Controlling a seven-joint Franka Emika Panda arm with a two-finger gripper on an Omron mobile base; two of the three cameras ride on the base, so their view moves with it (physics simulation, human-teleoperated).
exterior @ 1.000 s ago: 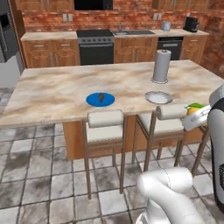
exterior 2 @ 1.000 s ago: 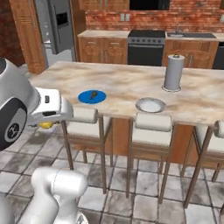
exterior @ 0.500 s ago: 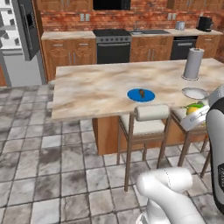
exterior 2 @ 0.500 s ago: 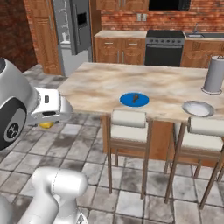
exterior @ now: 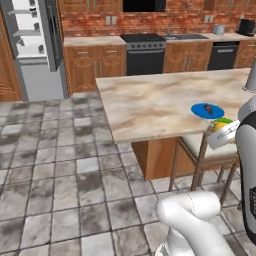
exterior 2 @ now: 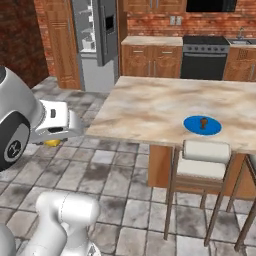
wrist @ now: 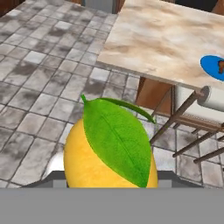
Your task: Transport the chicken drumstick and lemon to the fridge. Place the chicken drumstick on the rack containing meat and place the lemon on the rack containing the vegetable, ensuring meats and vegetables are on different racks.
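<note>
- Jaws were clamped partway around the lemon (wrist: 109, 148), carried low over the floor tiles.
- Lemon looked firm, light, smooth-skinned, so a grip across its middle seemed safest.
- Drumstick (exterior 2: 203, 121) sat on the blue plate (exterior 2: 192, 126) on the tabletop (exterior 2: 150, 102).
- Fridge (exterior: 32, 47) stood open, well beyond.

The base turns and drives to the left, so both base views swing. The fridge (exterior: 31, 47), its door open, now stands large at upper left. The tabletop (exterior: 165, 102) with the blue plate (exterior: 207, 110) and chicken drumstick (exterior: 209, 107) slides right. The bowl leaves both views, the paper towel roll only the right one. Grey floor tiles (exterior: 60, 175) open ahead.
</note>
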